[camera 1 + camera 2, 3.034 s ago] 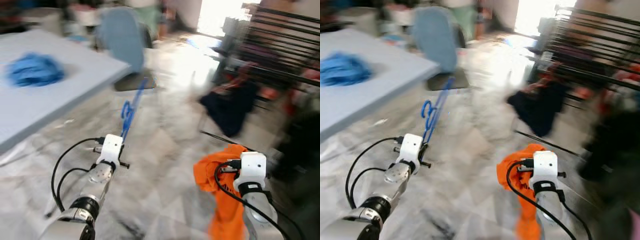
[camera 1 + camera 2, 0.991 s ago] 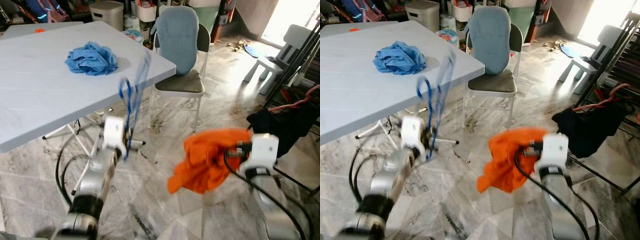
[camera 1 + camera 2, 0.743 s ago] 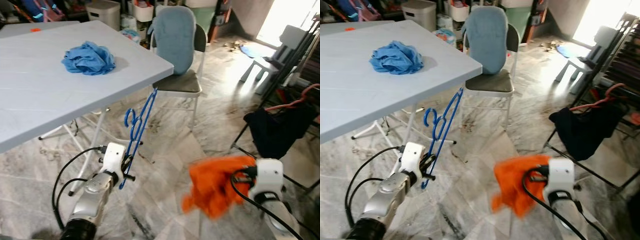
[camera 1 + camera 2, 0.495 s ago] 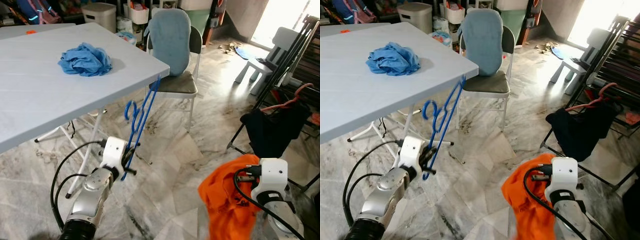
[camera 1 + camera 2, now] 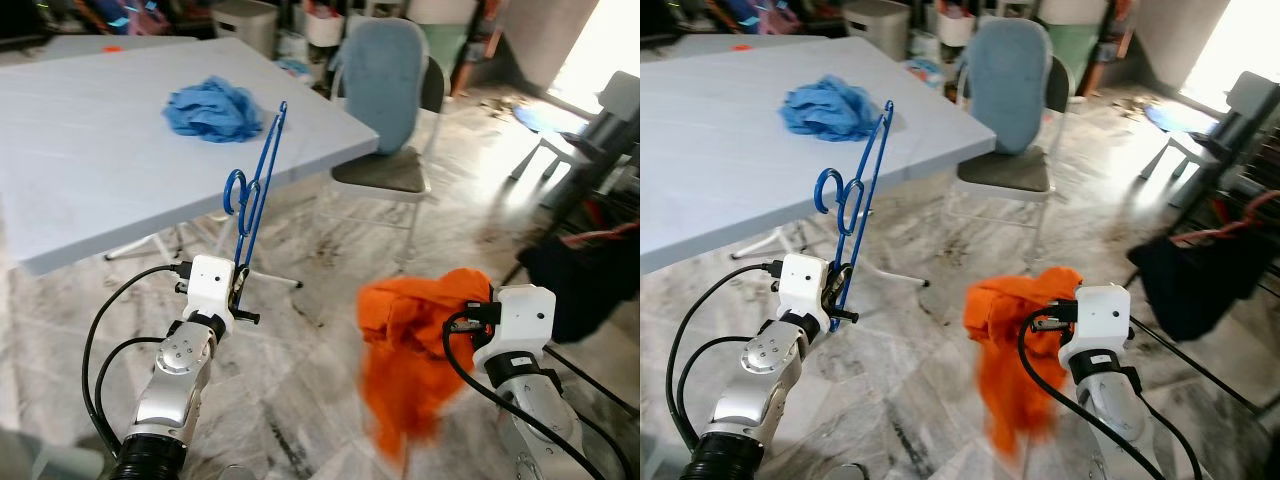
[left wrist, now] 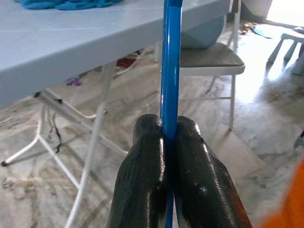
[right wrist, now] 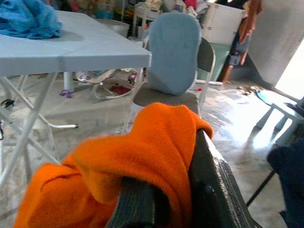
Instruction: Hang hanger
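Observation:
A blue wire hanger (image 5: pixel 255 190) stands nearly upright in front of the table edge, hook at its left. My left gripper (image 5: pixel 240 292) is shut on its lower bar; in the left wrist view the two black fingers (image 6: pixel 147 166) pinch the blue bar (image 6: pixel 170 61). An orange garment (image 5: pixel 415 345) hangs in a bunch from my right gripper (image 5: pixel 472 312), which is shut on it. The cloth (image 7: pixel 142 147) drapes over the fingers (image 7: pixel 211 185) in the right wrist view. The two grippers are apart, hanger on the left, garment on the right.
A light grey folding table (image 5: pixel 90 170) with a crumpled blue cloth (image 5: pixel 213 107) fills the left. A metal chair with a blue-grey backrest (image 5: pixel 385 95) stands behind it. A dark garment on a black rack (image 5: pixel 590 275) is at the right edge. Marble floor (image 5: pixel 310 390) lies between.
The view has turned from the rack toward the table and come closer. The hanger now stands more upright. The orange garment has swung and hangs higher; both grips are unchanged.

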Controlling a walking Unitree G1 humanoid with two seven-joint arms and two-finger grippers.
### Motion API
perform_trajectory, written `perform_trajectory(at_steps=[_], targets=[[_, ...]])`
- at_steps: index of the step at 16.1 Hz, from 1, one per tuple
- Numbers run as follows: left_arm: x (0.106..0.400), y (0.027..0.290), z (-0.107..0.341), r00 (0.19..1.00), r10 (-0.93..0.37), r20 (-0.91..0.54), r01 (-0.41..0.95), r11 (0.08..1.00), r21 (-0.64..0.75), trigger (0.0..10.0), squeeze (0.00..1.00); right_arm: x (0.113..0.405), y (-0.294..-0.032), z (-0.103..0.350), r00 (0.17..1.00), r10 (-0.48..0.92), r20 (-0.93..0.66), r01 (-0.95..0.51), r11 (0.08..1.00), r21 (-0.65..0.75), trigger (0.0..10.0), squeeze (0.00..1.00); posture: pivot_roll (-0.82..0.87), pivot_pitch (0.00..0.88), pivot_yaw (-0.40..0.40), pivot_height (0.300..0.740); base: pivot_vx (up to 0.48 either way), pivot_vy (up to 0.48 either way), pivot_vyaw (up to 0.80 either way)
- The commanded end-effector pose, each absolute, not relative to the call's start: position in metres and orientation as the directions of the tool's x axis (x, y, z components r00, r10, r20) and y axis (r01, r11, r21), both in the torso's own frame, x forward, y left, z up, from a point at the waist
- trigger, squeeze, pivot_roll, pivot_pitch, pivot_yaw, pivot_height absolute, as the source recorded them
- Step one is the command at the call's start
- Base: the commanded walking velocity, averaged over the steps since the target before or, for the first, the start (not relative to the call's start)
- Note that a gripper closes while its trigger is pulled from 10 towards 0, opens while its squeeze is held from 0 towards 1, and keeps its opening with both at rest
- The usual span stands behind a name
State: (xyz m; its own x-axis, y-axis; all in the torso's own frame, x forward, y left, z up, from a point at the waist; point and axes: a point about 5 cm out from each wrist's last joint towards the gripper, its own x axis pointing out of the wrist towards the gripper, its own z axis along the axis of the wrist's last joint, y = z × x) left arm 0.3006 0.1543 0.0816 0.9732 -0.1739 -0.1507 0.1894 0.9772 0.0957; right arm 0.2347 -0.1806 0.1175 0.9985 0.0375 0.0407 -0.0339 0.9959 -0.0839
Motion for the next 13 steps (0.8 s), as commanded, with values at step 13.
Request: perform_trajectory(at_steps=[13], targets=[[0.307,0.148,0.086,0.980,-0.151,-0.127,0.161,0.984,0.070,10.0,0.00,0.250,-0.173,0.119,0.994,0.060,0.091,-0.052,0.995,-0.084,10.0,0.00,0.16,0.000,-0.096,0.740,0.240,0.000,0.68]])
